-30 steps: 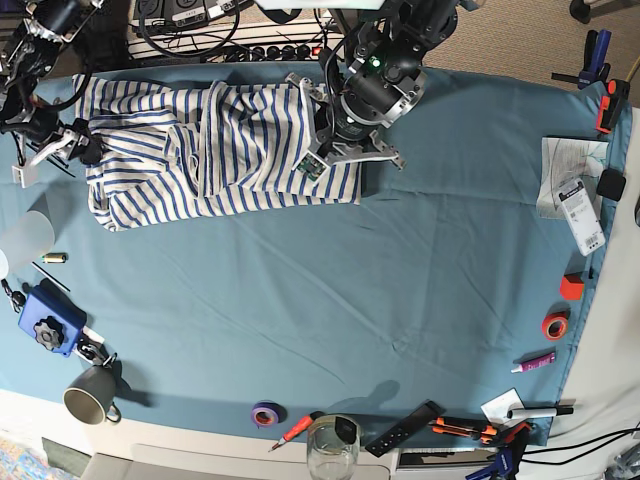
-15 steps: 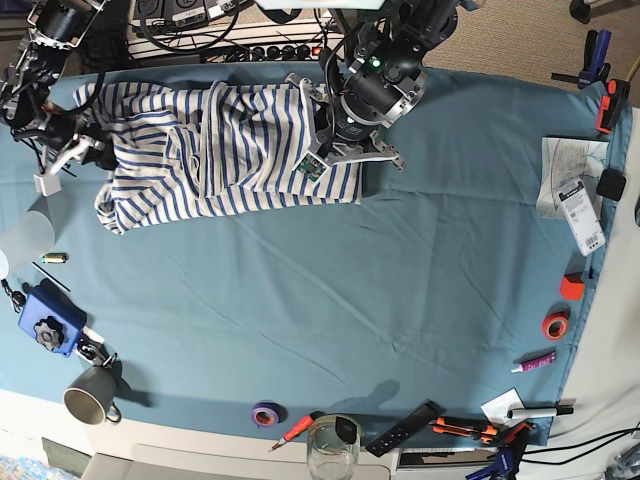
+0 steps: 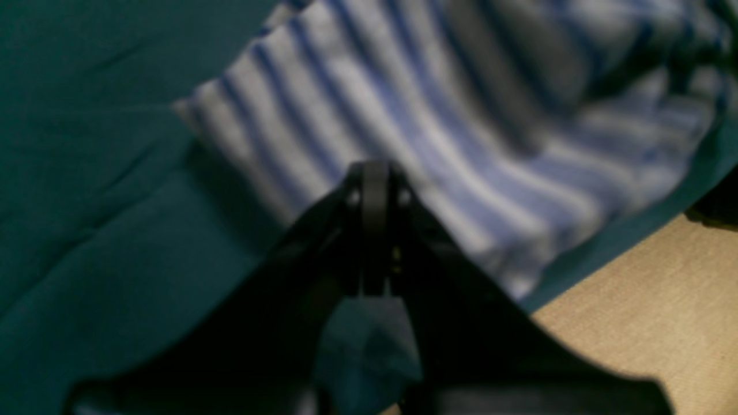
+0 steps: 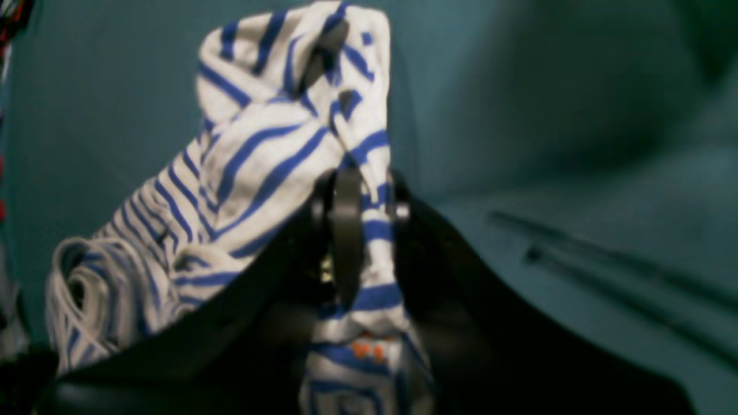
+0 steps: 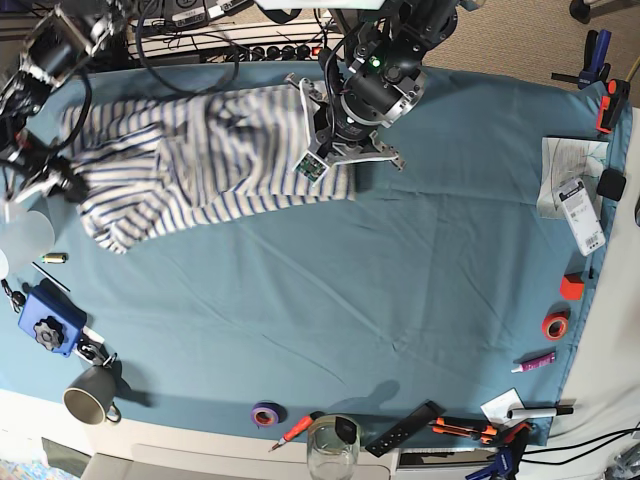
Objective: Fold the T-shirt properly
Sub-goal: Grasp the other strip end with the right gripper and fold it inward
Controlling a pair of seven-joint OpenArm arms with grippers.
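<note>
The T-shirt (image 5: 220,150), white with thin blue stripes, lies bunched across the far left of the teal table cloth (image 5: 400,280). My right gripper (image 4: 360,196) is shut on a fold of its striped fabric (image 4: 271,150), which runs up between the fingers. In the base view that gripper (image 5: 50,185) holds the shirt's left end, and the cloth there is stretched and blurred. My left gripper (image 3: 375,173) is shut, its tips hanging above the T-shirt (image 3: 438,132) near its right edge. Its arm (image 5: 365,95) stands over that edge.
A clear cup (image 5: 25,235), a blue block (image 5: 45,320) and a grey mug (image 5: 90,395) sit along the left edge. A glass (image 5: 332,445), a purple tape roll (image 5: 265,412) and hand tools (image 5: 470,428) line the front. Papers (image 5: 575,195) and orange tape (image 5: 555,325) lie at the right.
My right gripper has closed on the shirt's left end and pulled it leftward and toward the front, stretching the cloth. The left arm has hardly moved.
</note>
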